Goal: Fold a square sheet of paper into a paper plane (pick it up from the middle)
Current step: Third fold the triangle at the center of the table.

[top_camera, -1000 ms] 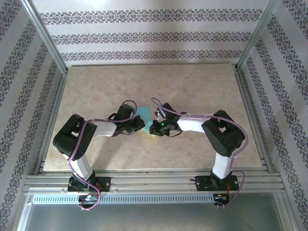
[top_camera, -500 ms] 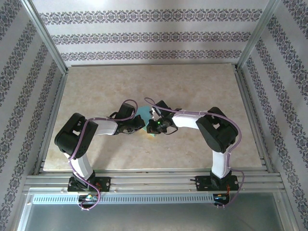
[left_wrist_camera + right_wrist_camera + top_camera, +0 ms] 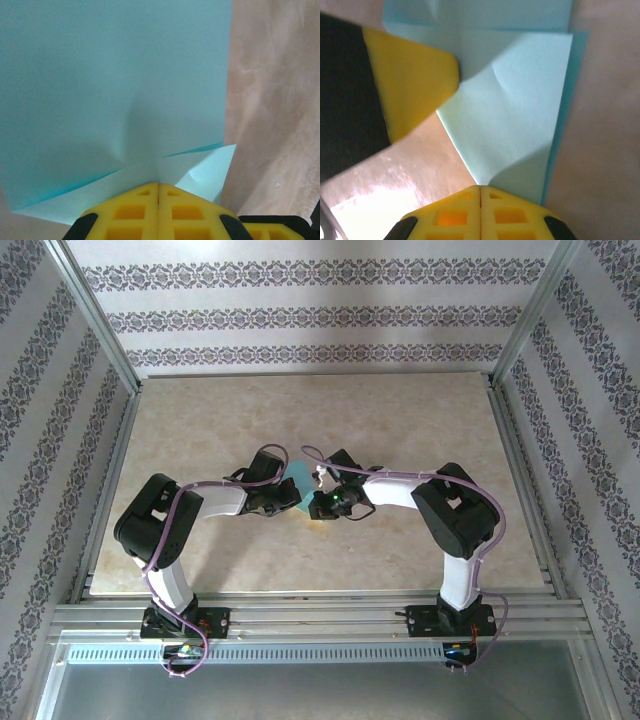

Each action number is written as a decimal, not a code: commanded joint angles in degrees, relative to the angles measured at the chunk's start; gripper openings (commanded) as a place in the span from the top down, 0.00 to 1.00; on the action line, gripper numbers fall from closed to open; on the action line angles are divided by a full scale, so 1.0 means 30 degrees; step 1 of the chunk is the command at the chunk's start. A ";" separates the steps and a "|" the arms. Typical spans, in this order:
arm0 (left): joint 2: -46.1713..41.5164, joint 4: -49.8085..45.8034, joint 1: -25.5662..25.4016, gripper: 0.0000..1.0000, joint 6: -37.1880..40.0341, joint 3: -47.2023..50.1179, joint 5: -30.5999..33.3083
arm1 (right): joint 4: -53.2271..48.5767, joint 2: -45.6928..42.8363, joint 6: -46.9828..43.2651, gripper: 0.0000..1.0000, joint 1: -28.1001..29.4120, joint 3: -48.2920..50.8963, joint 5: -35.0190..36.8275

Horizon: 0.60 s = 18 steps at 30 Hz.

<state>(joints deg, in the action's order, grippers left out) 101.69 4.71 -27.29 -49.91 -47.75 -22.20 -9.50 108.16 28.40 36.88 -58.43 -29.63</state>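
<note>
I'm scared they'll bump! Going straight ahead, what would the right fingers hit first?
Probably just the blue paper the right fingers pinch; the left arm's yellow finger sits off to one side.

Both arms bend inward from their bases, elbows pushed outward and forearms held low, so the wrists meet in the middle. The left end effector [image 3: 284, 496] and the right end effector [image 3: 322, 502] sit tip to tip, just beside each other. Each has its yellow fingers [image 3: 130, 212] pressed flat together, pinching the square sheet of paper [image 3: 100, 75].
</note>
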 commanded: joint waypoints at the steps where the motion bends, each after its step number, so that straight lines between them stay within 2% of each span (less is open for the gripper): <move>1: 0.1338 -0.2809 0.0003 1.00 0.0851 0.0362 0.1725 | -0.1769 -0.0332 -0.1170 0.92 -0.0386 0.1208 -0.0875; 8: 0.1517 -0.2830 0.0014 1.00 0.1335 0.0359 0.1752 | -0.0686 -0.0927 -0.1093 0.92 -0.0964 0.2674 -0.1617; 13: 0.1401 -0.2315 -0.0010 1.00 0.2062 -0.0107 0.0985 | 0.0014 -0.2618 -0.0930 0.92 -0.1305 0.3600 -0.1336; 17: 0.0748 -0.2225 0.0009 0.93 0.3203 -0.1701 -0.0373 | 0.1344 -0.4928 -0.0144 0.88 -0.1395 0.3944 0.0183; 18: 0.0518 -0.2179 0.0007 0.91 0.3431 -0.2164 -0.0723 | 0.1664 -0.5341 -0.0069 0.84 -0.1367 0.3993 0.0556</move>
<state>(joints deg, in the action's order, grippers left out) 103.15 2.04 -27.29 -43.72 -51.37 -22.94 -7.03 96.51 27.42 33.10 -46.59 -31.81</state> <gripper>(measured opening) 0.078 0.144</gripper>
